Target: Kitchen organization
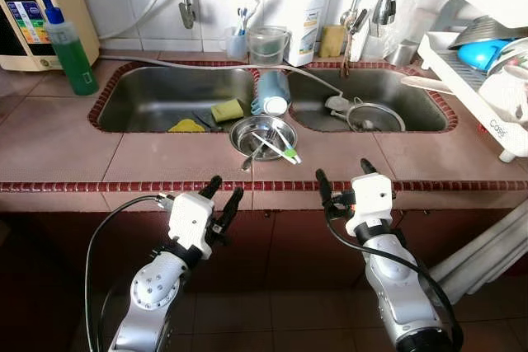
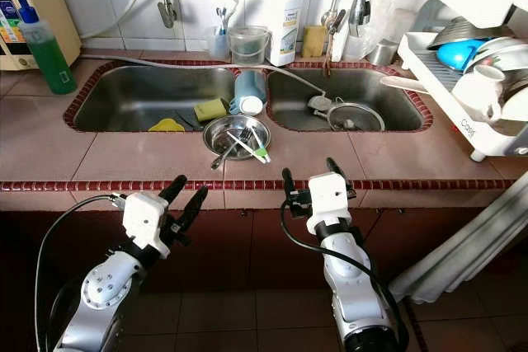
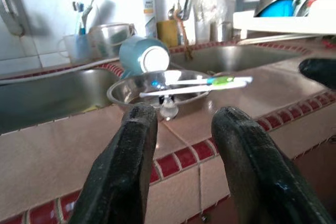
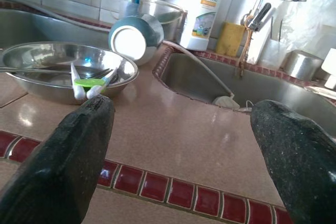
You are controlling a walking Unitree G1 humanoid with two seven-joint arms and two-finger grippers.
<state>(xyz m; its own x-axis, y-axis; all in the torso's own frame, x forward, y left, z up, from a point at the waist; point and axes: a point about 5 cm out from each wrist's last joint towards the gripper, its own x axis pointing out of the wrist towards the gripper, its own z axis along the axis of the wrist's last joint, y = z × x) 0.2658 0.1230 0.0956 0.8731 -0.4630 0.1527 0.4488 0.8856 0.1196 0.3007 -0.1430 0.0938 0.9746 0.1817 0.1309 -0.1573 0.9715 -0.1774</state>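
Our left gripper (image 1: 223,194) and right gripper (image 1: 343,176), fingers spread and empty, hover at the worktop's (image 1: 66,150) front edge. The bowl (image 1: 262,137) sits between the sinks; we should approach it squarely.

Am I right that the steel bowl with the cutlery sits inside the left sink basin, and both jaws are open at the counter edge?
Not quite. The steel bowl sits on the counter in front of the divider between the basins, as the left eye view shows. Left gripper and right gripper are indeed open at the counter edge.
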